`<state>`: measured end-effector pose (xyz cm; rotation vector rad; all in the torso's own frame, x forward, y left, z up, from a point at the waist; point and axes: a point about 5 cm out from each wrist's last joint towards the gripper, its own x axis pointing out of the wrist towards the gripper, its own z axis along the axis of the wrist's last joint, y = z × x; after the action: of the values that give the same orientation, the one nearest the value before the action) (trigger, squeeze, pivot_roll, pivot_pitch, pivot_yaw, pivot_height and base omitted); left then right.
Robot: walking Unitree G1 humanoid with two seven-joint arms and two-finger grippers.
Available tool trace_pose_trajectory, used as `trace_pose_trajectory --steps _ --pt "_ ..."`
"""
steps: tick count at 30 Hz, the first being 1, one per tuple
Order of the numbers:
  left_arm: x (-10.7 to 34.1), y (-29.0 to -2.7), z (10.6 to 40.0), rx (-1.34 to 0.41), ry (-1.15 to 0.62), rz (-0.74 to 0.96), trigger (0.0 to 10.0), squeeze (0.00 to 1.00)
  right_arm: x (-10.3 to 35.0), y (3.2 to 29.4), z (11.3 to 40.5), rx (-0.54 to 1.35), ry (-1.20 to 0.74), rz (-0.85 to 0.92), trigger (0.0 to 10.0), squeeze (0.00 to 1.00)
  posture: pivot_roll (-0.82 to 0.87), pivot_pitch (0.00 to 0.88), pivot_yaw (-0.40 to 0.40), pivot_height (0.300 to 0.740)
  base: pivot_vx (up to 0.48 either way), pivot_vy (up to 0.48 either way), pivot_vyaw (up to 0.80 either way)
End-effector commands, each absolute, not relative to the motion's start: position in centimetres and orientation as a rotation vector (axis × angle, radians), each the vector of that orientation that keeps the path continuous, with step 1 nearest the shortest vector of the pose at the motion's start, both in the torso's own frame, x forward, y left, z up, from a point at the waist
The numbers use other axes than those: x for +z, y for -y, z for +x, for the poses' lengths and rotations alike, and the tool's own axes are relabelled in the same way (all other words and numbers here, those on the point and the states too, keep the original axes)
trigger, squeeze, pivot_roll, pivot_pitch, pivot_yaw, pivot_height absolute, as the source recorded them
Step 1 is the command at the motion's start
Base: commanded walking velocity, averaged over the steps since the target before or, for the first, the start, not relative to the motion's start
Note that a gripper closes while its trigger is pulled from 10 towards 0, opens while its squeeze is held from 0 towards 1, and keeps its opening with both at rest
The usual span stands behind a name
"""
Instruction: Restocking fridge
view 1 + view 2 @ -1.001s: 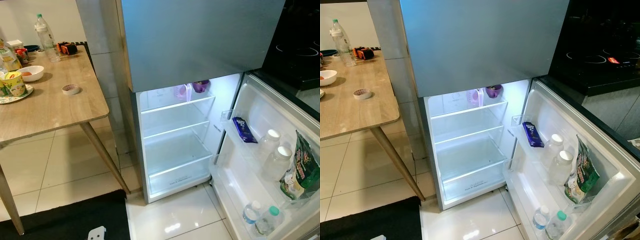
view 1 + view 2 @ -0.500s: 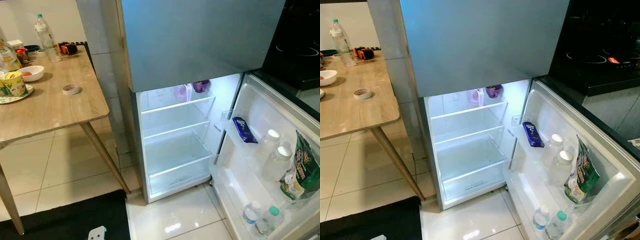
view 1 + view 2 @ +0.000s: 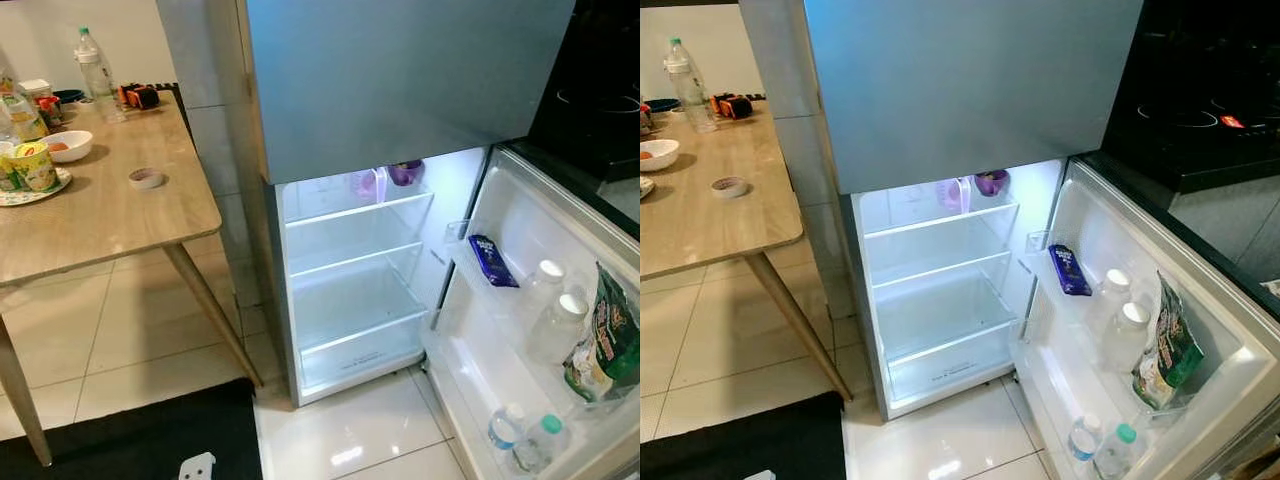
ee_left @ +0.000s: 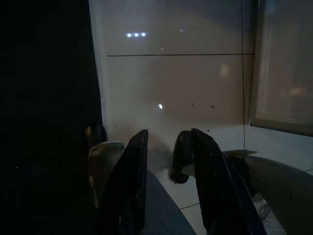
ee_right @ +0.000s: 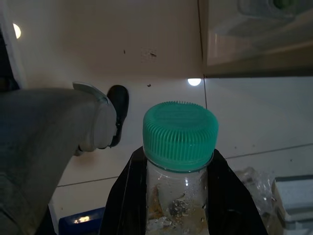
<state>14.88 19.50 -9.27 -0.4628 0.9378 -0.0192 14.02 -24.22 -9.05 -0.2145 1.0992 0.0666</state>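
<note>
Fridge (image 3: 360, 290) stands open in front of me, its lower door (image 3: 1160, 300) swung out to my right and the upper door (image 3: 400, 80) shut. In my right claw (image 5: 171, 196) I hold a clear bottle with a green cap (image 5: 180, 134); the two black fingers (image 5: 129, 196) press on its sides just under the cap, and the arm hangs low over the pale floor tiles (image 5: 254, 112).

Inside the fridge I see glass shelves with nothing on them except the top one, where a pink jug (image 3: 366, 184) and a purple bowl (image 3: 405, 172) stand at the back. The door racks carry a dark blue packet (image 3: 492, 260), two white-capped bottles (image 3: 548, 310) and a green snack bag (image 3: 608, 340). In the lowest rack two small water bottles (image 3: 525, 440) stand side by side.

My left claw (image 4: 166, 156) hangs idle over the floor, its fingers a narrow gap apart and holding nothing.

To my left is the wooden desk (image 3: 110, 220) with a water bottle (image 3: 97, 72), a white bowl (image 3: 70, 146), a roll of tape (image 3: 146, 178) and a yellow cup (image 3: 35, 165) on a plate. A black mat (image 3: 130, 440) lies on the floor before the fridge.
</note>
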Motion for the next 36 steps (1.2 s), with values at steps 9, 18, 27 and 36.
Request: trace_pose_trajectory --steps 9,18,27,36 --pt "-9.5 -19.1 14.4 -0.019 -0.96 -0.455 10.0 0.0 -7.6 22.5 17.4 0.245 -0.937 -0.081 10.0 0.0 -0.11 0.0 0.003 0.734 0.0 0.0 0.0" --pt "-9.4 -19.3 14.8 -0.015 -0.952 -0.444 10.0 0.0 -4.3 18.8 22.3 0.592 -0.688 0.052 10.0 0.0 -0.11 0.0 0.007 0.734 0.0 0.0 0.0" --pt "-9.5 -19.3 14.5 -0.017 -0.958 -0.44 10.0 0.0 2.0 15.8 28.4 0.786 -0.329 0.127 10.0 0.0 -0.11 0.0 0.011 0.734 0.0 0.0 0.0" --pt "-9.6 -19.2 14.3 -0.01 -0.96 -0.446 10.0 0.0 7.5 17.2 33.1 0.547 -0.095 -0.034 10.0 0.0 -0.11 0.0 0.006 0.734 0.0 0.0 0.0"
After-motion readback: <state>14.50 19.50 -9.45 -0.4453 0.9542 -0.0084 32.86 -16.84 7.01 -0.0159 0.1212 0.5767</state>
